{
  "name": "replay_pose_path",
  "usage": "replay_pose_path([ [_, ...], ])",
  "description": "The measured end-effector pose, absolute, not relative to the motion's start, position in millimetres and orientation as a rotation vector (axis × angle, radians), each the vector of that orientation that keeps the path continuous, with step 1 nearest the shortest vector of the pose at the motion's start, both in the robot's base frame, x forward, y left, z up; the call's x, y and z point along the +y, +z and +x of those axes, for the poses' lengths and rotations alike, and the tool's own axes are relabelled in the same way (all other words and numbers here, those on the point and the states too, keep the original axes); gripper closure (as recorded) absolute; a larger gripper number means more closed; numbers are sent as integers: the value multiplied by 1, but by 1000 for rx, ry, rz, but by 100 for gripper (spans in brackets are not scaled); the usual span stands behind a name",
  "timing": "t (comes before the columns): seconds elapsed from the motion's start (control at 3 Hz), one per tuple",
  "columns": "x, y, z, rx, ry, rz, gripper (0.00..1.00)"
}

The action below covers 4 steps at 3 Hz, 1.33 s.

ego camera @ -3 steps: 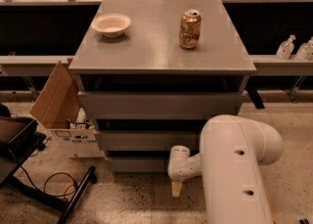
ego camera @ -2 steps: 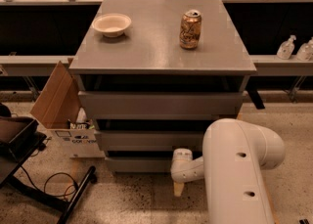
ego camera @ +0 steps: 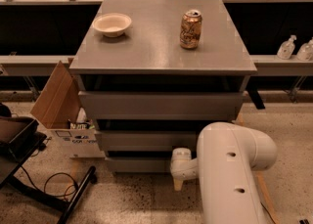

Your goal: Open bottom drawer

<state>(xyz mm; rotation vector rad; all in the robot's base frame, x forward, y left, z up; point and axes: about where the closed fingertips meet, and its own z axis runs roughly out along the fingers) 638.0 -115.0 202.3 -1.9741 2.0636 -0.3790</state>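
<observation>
Bottom drawer [ego camera: 137, 164], gripper [ego camera: 178, 183] just right of its middle, cardboard box [ego camera: 58, 100] to left

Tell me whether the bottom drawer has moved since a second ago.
No. The bottom drawer front still sits tucked beneath the middle drawer; the gripper is just right of its middle.

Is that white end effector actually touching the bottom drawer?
Cannot tell. In the camera view the end effector sits low just right of the middle of the bottom drawer, overlapping its grey front, so neither contact nor a gap shows plainly.
</observation>
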Motion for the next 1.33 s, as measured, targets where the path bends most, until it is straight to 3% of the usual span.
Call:
replay_pose_path([
  [0.33, -116, 180, 654, 2057, -389, -2001, 0],
  [0.67, -114, 165, 666, 2071, -389, -2042, 15],
  [1.33, -112, 191, 644, 2180, -346, -2040, 61],
])
